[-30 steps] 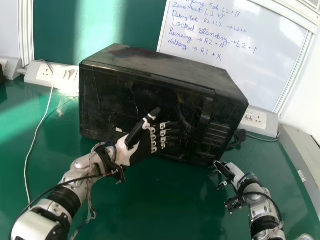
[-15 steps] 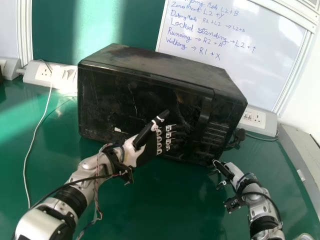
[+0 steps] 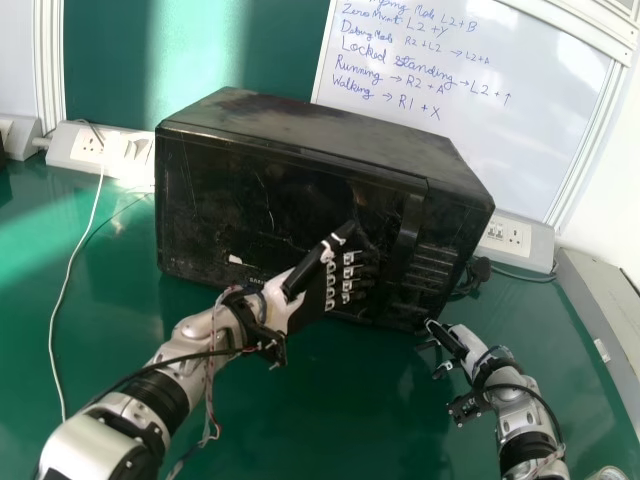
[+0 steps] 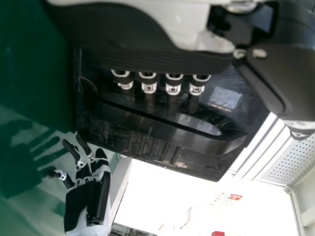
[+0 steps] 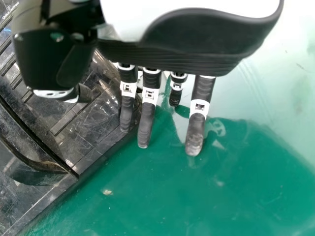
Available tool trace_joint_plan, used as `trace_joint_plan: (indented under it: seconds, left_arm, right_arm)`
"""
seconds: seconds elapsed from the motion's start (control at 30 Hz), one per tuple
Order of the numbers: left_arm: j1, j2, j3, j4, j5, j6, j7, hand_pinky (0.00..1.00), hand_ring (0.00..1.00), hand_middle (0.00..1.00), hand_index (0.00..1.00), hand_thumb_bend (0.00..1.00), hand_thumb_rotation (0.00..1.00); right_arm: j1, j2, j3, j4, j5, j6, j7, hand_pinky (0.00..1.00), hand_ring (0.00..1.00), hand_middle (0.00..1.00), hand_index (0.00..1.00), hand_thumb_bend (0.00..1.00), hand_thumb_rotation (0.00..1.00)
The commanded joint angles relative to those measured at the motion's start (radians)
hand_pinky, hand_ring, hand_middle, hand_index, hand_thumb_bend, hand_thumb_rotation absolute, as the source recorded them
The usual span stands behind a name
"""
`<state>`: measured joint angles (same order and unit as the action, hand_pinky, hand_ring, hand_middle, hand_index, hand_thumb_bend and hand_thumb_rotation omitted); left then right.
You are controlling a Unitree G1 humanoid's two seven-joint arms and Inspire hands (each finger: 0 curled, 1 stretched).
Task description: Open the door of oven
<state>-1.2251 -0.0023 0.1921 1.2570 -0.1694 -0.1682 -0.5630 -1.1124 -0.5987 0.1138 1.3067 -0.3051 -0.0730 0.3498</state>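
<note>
The black oven [image 3: 270,190] stands with its door closed; its upright handle [image 3: 408,235] is toward the right of the front. My left hand [image 3: 312,290] is before the door, left of the handle, with fingers extended toward it. In the left wrist view, my left hand [image 4: 142,46] has straight fingers, and the curved handle [image 4: 167,129] lies beyond their tips; contact cannot be told. My right hand [image 3: 448,342] is low by the oven's front right corner. In the right wrist view, my right hand [image 5: 192,49] has partly bent fingers beside the oven [image 5: 83,132].
Behind the oven are a whiteboard [image 3: 470,110] and socket strips, one at the left [image 3: 78,148] and one at the right [image 3: 525,238]. A white cable [image 3: 70,265] runs over the green table [image 3: 330,410] at the left.
My left hand has moved right along the oven's front, closer to the handle, its fingers still straight. The right hand has kept still, and the door has not moved.
</note>
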Motion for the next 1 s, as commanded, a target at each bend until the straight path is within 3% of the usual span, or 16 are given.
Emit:
trace_joint_plan:
  seconds: [0.0,0.53,0.97]
  left_arm:
    - [-0.022,-0.016,-0.001,0.015,0.011,0.001,0.018,1.0,1.0,1.0,0.99,1.0,1.0]
    - [-0.074,-0.048,0.0,0.039,0.059,0.011,0.187,0.95,1.0,1.0,0.96,1.0,0.97]
    - [-0.074,-0.073,-0.047,0.053,0.139,0.005,0.211,0.97,1.0,1.0,0.99,1.0,1.0]
  right_arm:
    - [0.049,0.01,0.008,0.029,-0.01,0.037,0.019,0.3,0.45,0.64,0.75,0.51,0.8]
    - [0.048,0.014,0.003,0.031,-0.005,0.037,0.023,0.28,0.44,0.64,0.74,0.53,0.82]
    - [0.041,0.022,-0.005,0.031,0.004,0.048,0.023,0.3,0.45,0.64,0.73,0.52,0.8]
